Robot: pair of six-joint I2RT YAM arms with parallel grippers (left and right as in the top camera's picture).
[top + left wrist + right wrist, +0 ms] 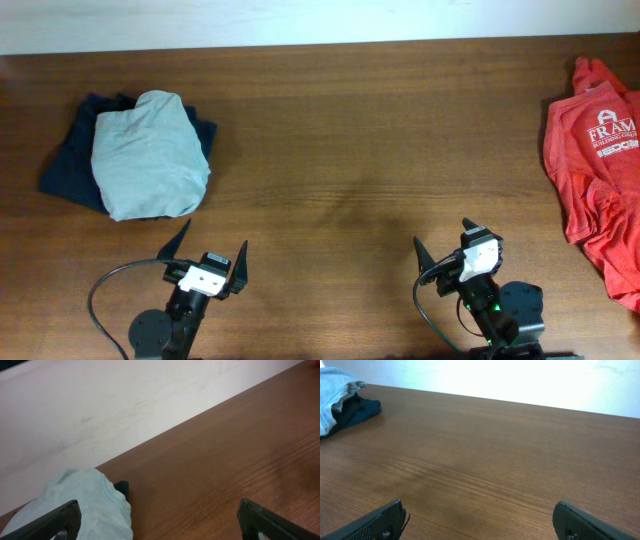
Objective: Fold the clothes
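An orange-red heathered T-shirt with white chest lettering lies crumpled at the table's far right edge in the overhead view, partly cut off by the frame. My left gripper sits near the front edge at the left, open, with nothing between its fingers. My right gripper sits near the front edge right of centre, also open and empty, well to the left of the T-shirt. In the left wrist view the left gripper has its jaws spread wide over bare wood. The right gripper looks the same in the right wrist view.
A folded pale grey-blue garment rests on a folded navy one at the left of the wooden table. The pale garment lies just ahead of my left finger. A pale wall runs along the table's far edge.
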